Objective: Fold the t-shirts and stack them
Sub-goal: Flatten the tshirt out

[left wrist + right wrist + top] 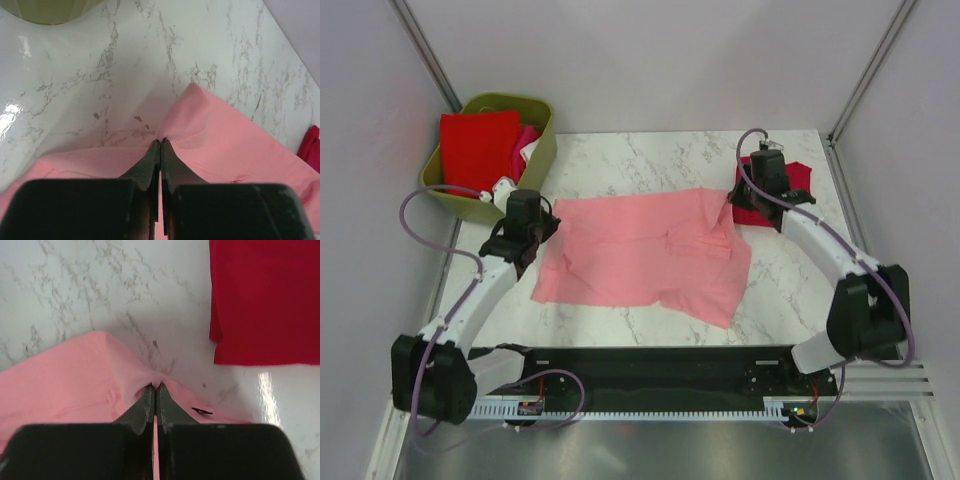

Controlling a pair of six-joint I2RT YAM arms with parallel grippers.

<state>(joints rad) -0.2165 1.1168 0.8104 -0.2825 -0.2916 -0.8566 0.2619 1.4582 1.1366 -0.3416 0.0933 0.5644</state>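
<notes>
The light pink t-shirt point(640, 255) lies spread across the middle of the counter point(650, 160), long axis left to right, with the left jaws pinching its far-left edge and the right jaws pinching its far-right edge, just beside the crimson t-shirt point(802, 180).

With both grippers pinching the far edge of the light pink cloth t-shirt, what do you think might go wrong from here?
The left gripper and right gripper each hold only a thin pinch of the light pink cloth t-shirt; it may slip free when pulled.
The folded dark crimson t-shirt lies close beside the right gripper, so the arm's swing might rumple it.
The pink shirt lies creased, so the fold may come out uneven.
</notes>
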